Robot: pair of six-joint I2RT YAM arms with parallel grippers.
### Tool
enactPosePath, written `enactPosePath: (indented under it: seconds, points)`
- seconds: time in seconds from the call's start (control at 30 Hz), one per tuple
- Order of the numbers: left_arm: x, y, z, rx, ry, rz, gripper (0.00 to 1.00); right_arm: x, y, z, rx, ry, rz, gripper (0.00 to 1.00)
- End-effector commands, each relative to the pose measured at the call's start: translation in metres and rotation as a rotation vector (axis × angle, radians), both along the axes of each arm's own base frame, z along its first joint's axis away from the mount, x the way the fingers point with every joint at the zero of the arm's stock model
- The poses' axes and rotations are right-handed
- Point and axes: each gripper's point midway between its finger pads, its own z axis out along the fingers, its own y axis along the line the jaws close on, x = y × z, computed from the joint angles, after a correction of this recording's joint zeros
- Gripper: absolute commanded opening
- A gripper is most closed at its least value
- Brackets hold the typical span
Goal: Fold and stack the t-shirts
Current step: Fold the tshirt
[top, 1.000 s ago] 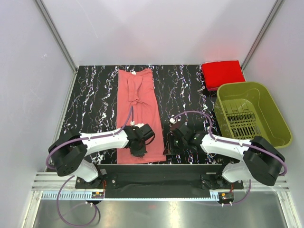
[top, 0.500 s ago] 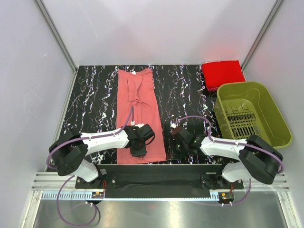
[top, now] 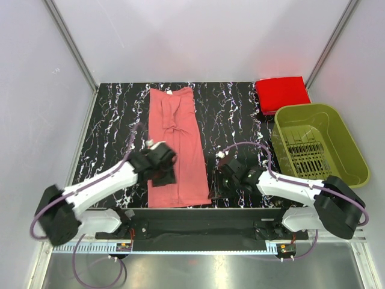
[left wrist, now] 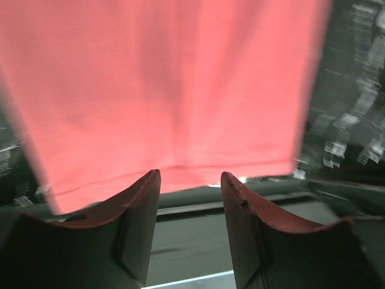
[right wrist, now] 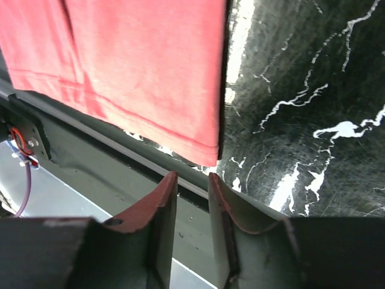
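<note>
So the left gripper point(left wrist: 189, 177) has its jaws standing apart with nothing between them. In its wrist view the hem of the salmon-pink t-shirt point(left wrist: 162, 90) runs straight across just past the fingertips, with no cloth pinched. The right gripper point(right wrist: 191, 176) is parted too, only by a narrow gap and also empty, and the shirt's near right corner sits just ahead of its tips. From above, that shirt lies flat on the black marbled table point(top: 114, 120) as a long narrow strip with the sleeves tucked in. Its long axis runs from the near edge straight toward the far wall, collar at the far end. The left gripper hangs over the near left part of the strip and the right one is just beside its right edge, so each arm is nearest its own hem corner. Best guess is the next move is a pinch on both corners and a fold away along that long axis. The red t-shirt point(top: 283, 93) sits folded at the far right, right by the green basket point(top: 304, 107), well apart from both arms.
</note>
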Motion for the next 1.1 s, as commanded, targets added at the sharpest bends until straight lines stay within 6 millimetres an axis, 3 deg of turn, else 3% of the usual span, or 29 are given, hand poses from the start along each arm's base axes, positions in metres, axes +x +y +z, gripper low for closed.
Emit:
enactPosePath:
  seconds: [0.0, 0.03, 0.2, 0.37, 0.57, 0.77, 0.9, 1.07]
  points:
    - [-0.020, 0.039, -0.020, -0.039, 0.072, 0.073, 0.50, 0.004, 0.002, 0.000, -0.020, -0.003, -0.028, 0.36]
    - [-0.032, 0.048, -0.035, -0.039, 0.099, 0.085, 0.53, 0.005, 0.002, -0.001, -0.026, -0.004, -0.028, 0.36]
    - [-0.049, 0.070, -0.051, -0.048, 0.104, 0.182, 0.55, 0.008, 0.005, -0.017, -0.061, 0.021, -0.021, 0.37]
    - [-0.054, 0.092, -0.060, 0.040, 0.109, 0.283, 0.55, 0.007, 0.006, -0.028, -0.074, 0.036, -0.022, 0.34]
    - [-0.060, 0.104, -0.060, 0.135, 0.104, 0.293, 0.53, 0.006, 0.008, -0.029, -0.063, 0.042, -0.015, 0.28]
    - [-0.067, 0.091, -0.070, 0.094, 0.134, 0.277, 0.52, 0.003, 0.006, -0.031, -0.071, 0.053, -0.004, 0.17]
    - [-0.071, 0.090, -0.077, 0.072, 0.138, 0.286, 0.47, 0.001, 0.004, -0.031, -0.072, 0.049, 0.005, 0.00]
    - [-0.075, 0.090, -0.084, 0.070, 0.157, 0.286, 0.44, 0.001, 0.006, -0.030, -0.056, 0.046, 0.005, 0.00]
